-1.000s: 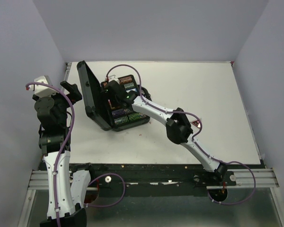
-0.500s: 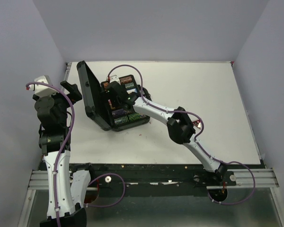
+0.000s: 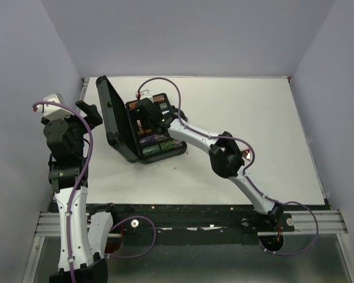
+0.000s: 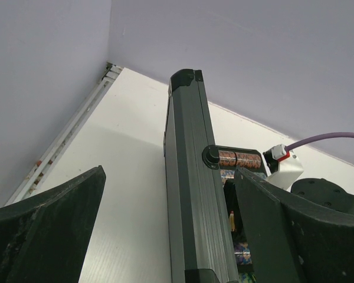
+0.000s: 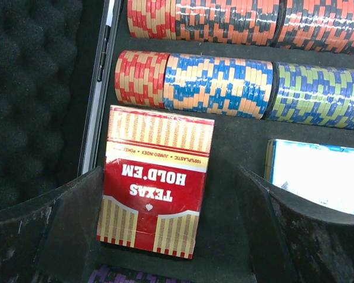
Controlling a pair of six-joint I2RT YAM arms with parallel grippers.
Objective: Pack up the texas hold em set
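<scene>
The black case [image 3: 114, 121] stands open at the back left of the table, its lid upright. The tray holds rows of multicoloured chips [image 5: 218, 85], a red "Texas Hold'em" card deck [image 5: 156, 180] and a blue deck [image 5: 318, 174]. My right gripper [image 3: 144, 113] hovers over the tray. In the right wrist view it [image 5: 171, 171] is open, and the red deck lies flat in its slot between the fingers with a gap on the right. My left gripper [image 3: 89, 115] is open just left of the lid, whose edge [image 4: 192, 194] shows between its fingers. The round buttons are not in view.
Grey walls close in the table at the left, back and right. A metal rail [image 4: 71, 130] runs along the table's left edge. The right arm [image 3: 224, 156] stretches diagonally across the middle of the table.
My right gripper has shifted a little toward the far end of the tray. The left arm and the case have not moved.
</scene>
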